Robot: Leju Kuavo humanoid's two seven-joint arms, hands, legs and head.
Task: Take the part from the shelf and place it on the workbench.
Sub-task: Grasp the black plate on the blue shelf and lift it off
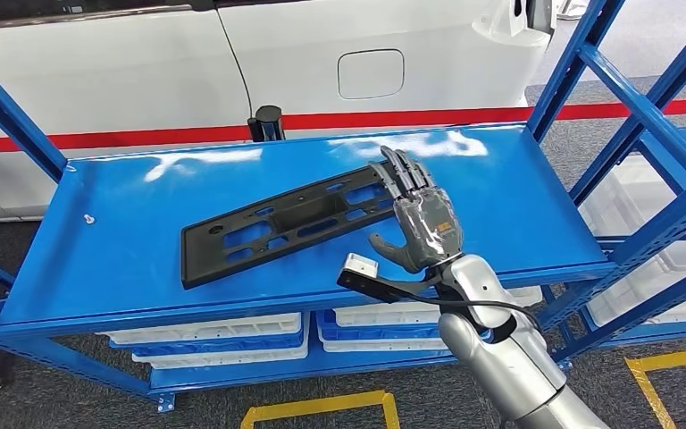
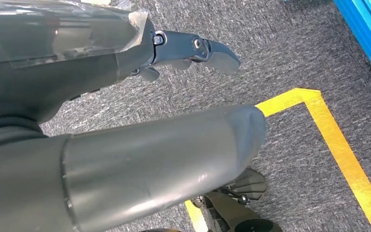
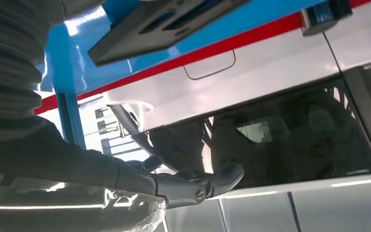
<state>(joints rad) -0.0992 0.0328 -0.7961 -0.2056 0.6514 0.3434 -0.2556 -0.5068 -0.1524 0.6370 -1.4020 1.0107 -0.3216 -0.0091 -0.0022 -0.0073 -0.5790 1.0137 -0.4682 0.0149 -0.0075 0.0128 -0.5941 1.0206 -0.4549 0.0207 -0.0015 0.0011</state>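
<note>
Part (image 1: pixel 290 219): flat black slotted plate, lying slantwise on the blue shelf (image 1: pixel 125 259), not yet lifted. Right hand (image 1: pixel 418 214) above its far-right end, fingers extended and close together, thumb out to the side, gripping nothing; touching the plate or just over it, cannot tell. Left hand (image 2: pixel 125 96) hanging over grey floor, holding nothing, fingers apart.

Risks (judged): thin, flat part offers little edge to get under, so fingers likely to slide over it; a one-end grab liable to tip or swing the long plate, or push it toward the shelf's back edge.

Containers: white bins (image 1: pixel 210 332) on the lower tier, more at right (image 1: pixel 625 232); contents not visible.
</note>
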